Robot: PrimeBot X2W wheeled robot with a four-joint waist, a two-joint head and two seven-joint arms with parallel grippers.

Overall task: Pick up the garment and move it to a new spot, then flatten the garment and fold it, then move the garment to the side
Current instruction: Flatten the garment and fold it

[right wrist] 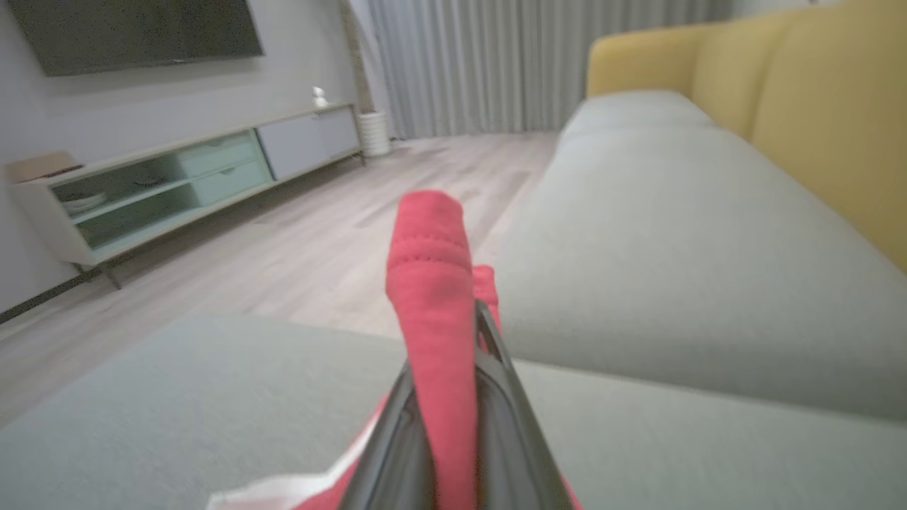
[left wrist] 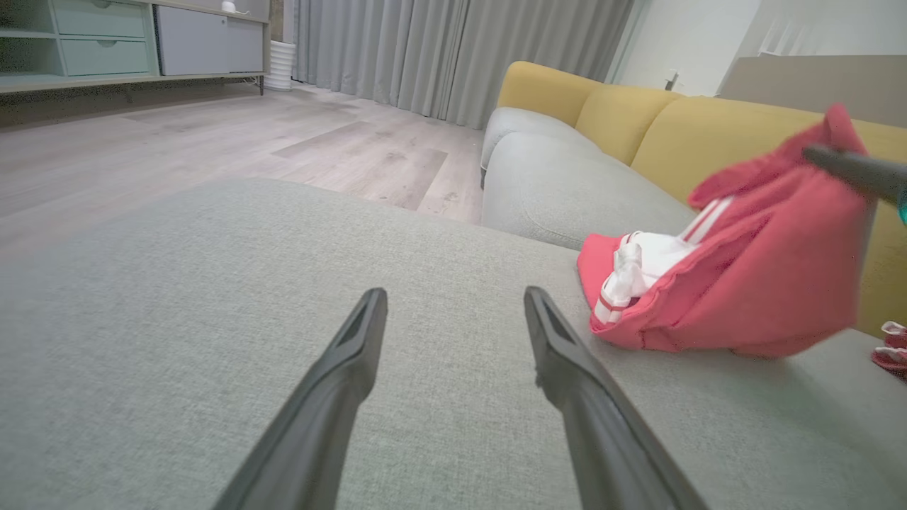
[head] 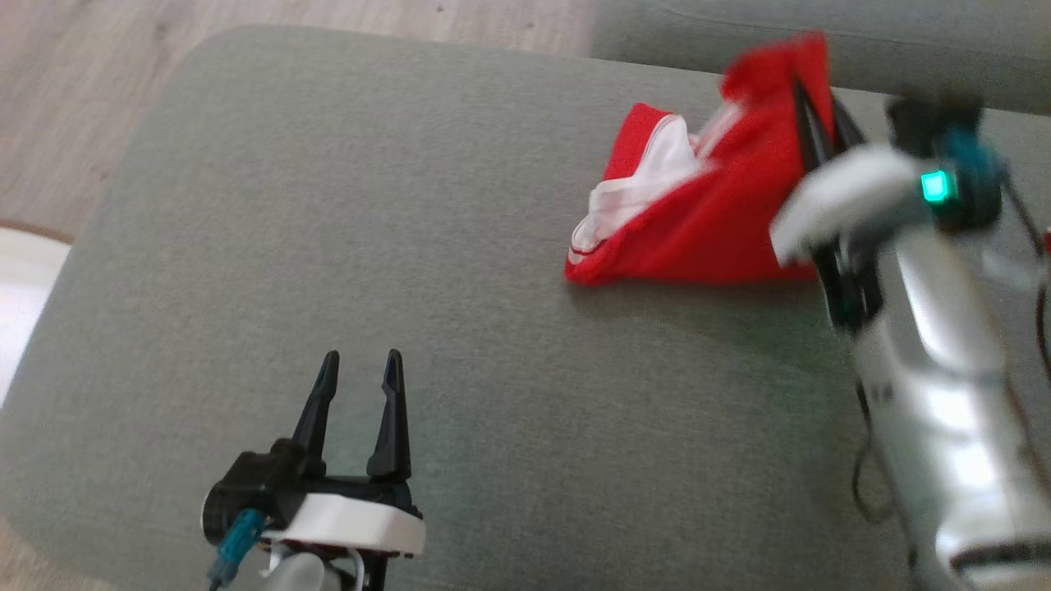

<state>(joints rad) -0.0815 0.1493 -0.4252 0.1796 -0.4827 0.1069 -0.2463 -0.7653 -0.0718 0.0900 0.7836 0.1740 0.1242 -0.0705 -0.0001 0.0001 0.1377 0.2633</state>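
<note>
The garment (head: 706, 213) is red with white trim and lies bunched on the grey cushion (head: 410, 271) at the upper right of the head view. One edge of it is pulled up off the cushion, and my right gripper (head: 809, 90) is shut on that raised edge. In the right wrist view a red fold of the garment (right wrist: 432, 283) sticks up between the closed fingers (right wrist: 397, 439). My left gripper (head: 361, 365) hovers open over bare cushion at the lower left, well apart from the cloth. The left wrist view shows the garment (left wrist: 737, 283) to the right of its fingers (left wrist: 567, 354).
The grey cushion ends at a wooden floor (head: 98, 74) to the upper left. A second grey seat (left wrist: 560, 184) with yellow backrests (left wrist: 680, 134) lies beyond. A low media cabinet (right wrist: 184, 177) stands against the far wall. Another small red piece (left wrist: 893, 347) lies at the right edge.
</note>
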